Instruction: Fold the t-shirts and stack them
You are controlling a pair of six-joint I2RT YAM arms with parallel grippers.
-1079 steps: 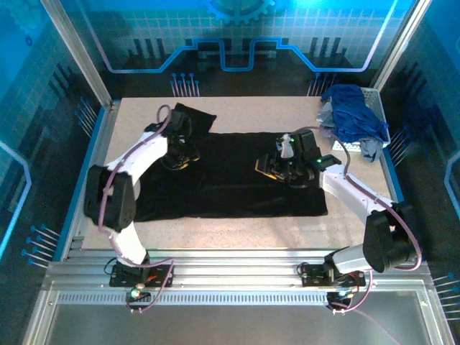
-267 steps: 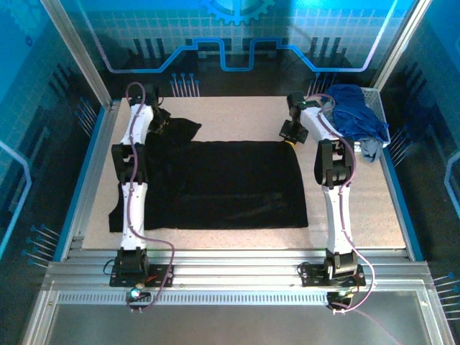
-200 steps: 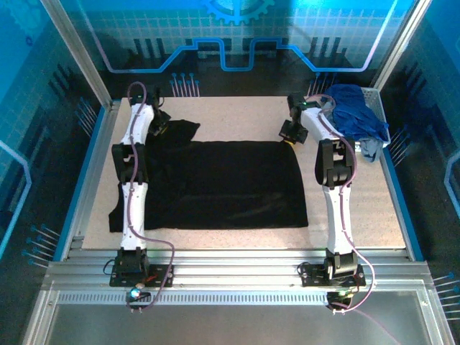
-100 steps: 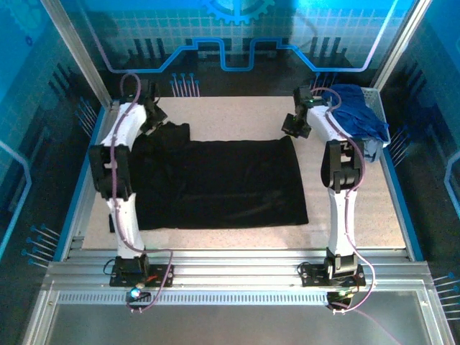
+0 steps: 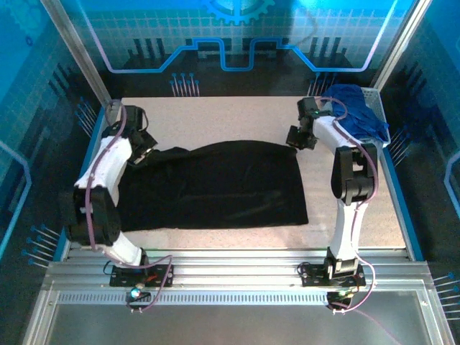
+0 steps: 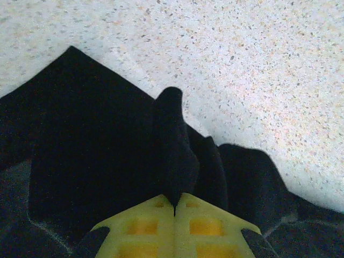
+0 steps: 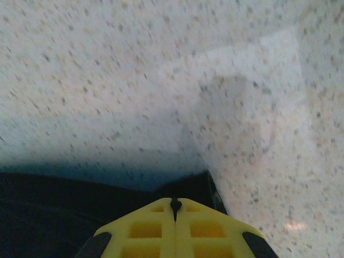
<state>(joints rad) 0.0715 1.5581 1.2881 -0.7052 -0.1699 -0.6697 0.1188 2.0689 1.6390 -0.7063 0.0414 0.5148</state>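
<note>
One pale speckled worktop (image 5: 230,118) carries everything, and most of its middle is covered by the large black t-shirt (image 5: 215,187), spread flat with its plain dark side showing, so no print can be made out. The shirt's near edge runs roughly straight along the front of the worktop, while its far edge rises in a shallow arch between the two grippers. The left arm (image 5: 104,169) bends out over the left side of the worktop and the right arm (image 5: 348,180) stands tall along the right side, each reaching to a far corner of the black t-shirt. At the far right corner sits a white mesh basket (image 5: 375,100) heaped with a royal blue t-shirt (image 5: 352,108), with a bit of pale grey-blue cloth (image 5: 370,149) hanging at its near side. The left gripper (image 5: 142,153) is at the shirt's far left corner; in the left wrist view its yellow pads (image 6: 145,226) are pressed together, the jaws clenched on a raised ridge of black cloth (image 6: 174,156) that runs straight into the seam between them. The right gripper (image 5: 296,140) is at the far right corner, just beside the basket; in the right wrist view its jaws (image 7: 175,203) are likewise clamped, pinching the very corner of the black fabric (image 7: 54,204) above bare worktop.
</note>
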